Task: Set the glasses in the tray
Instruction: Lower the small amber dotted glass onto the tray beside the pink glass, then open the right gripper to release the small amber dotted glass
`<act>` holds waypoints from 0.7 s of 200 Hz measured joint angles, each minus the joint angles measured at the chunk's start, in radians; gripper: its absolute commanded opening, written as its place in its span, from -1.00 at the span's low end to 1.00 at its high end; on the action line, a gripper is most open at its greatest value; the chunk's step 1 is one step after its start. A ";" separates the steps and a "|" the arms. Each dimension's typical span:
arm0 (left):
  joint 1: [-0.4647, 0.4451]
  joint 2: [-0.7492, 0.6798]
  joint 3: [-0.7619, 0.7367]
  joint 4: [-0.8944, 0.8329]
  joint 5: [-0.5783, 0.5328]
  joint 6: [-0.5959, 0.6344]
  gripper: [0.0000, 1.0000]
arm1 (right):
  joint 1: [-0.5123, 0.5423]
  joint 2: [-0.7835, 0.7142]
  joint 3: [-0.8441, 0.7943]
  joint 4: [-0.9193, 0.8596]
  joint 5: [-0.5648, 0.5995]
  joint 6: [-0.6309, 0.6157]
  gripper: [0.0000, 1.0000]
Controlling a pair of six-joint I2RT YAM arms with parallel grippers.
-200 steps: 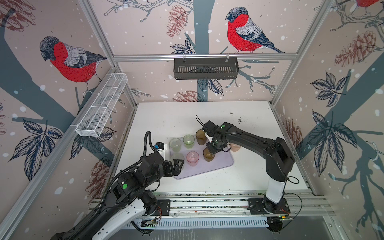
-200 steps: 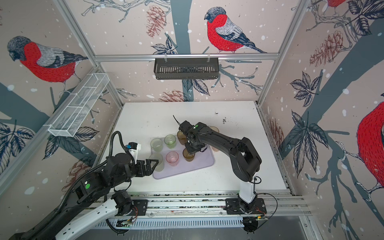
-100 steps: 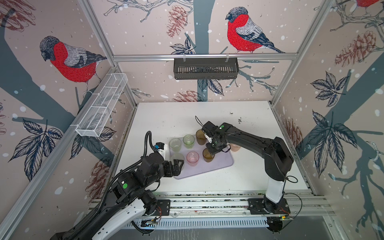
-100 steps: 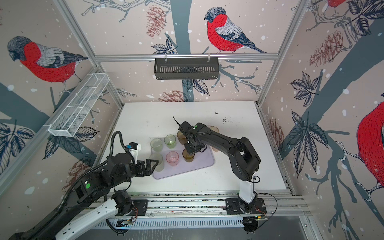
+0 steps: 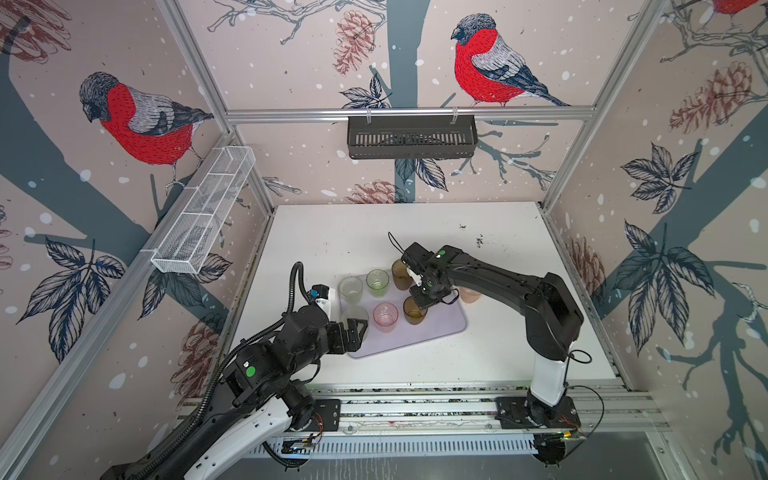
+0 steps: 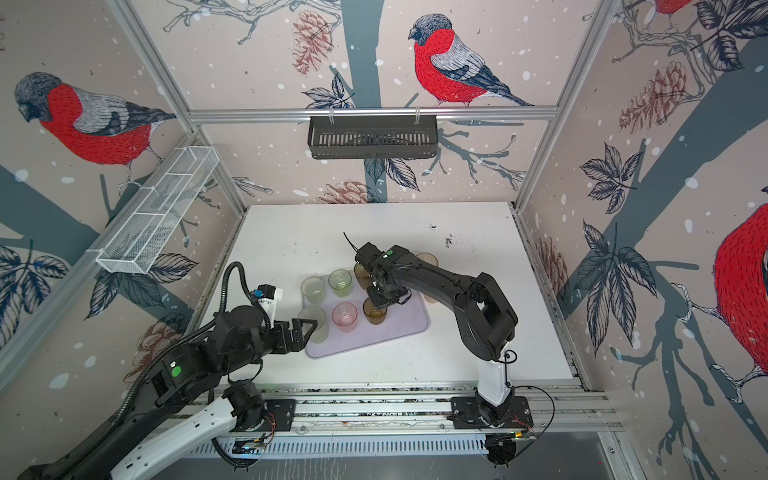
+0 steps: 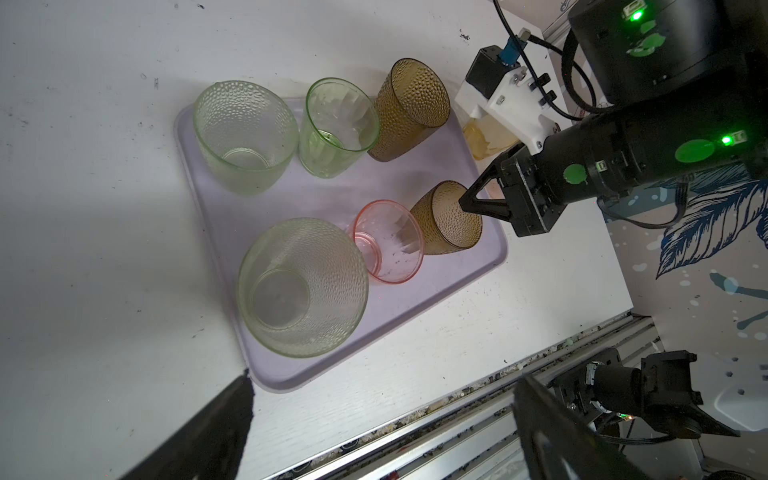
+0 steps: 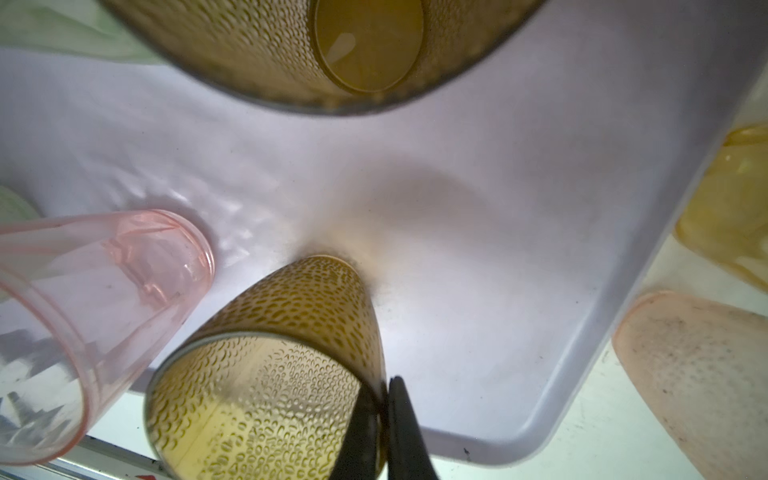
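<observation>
R gripper (image 8: 383, 390) pinched shut on brown glass (image 8: 291, 316) rim, glass standing on tray (image 8: 498, 249); L gripper (image 5: 356, 329) wide open, empty, at tray's 8 o'clock.

tray (image 7: 324, 199): lavender, flat | glasses (image 7: 388, 243): six upright inside, two just outside

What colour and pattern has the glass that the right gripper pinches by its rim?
The glass is amber-brown, dimpled all over; the right wrist view shows it best.

The left hand (image 5: 356, 330) slants down, fingers spread wide, while the right hand (image 5: 419, 297) points down from a bent wrist, fingers pinched on the brown glass (image 5: 413, 313) rim beneath.
</observation>
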 measured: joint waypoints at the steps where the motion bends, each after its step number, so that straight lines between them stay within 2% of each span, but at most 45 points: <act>1: 0.000 0.000 0.000 0.000 0.000 0.000 0.94 | 0.000 0.000 0.000 0.000 0.000 0.000 -0.91; 90: 0.000 0.012 0.009 0.001 0.000 0.008 0.94 | 0.003 0.003 0.001 0.016 -0.002 0.000 -0.82; 140: 0.000 0.011 0.011 0.001 0.000 0.008 0.94 | 0.004 0.003 -0.004 0.020 -0.002 0.000 -0.68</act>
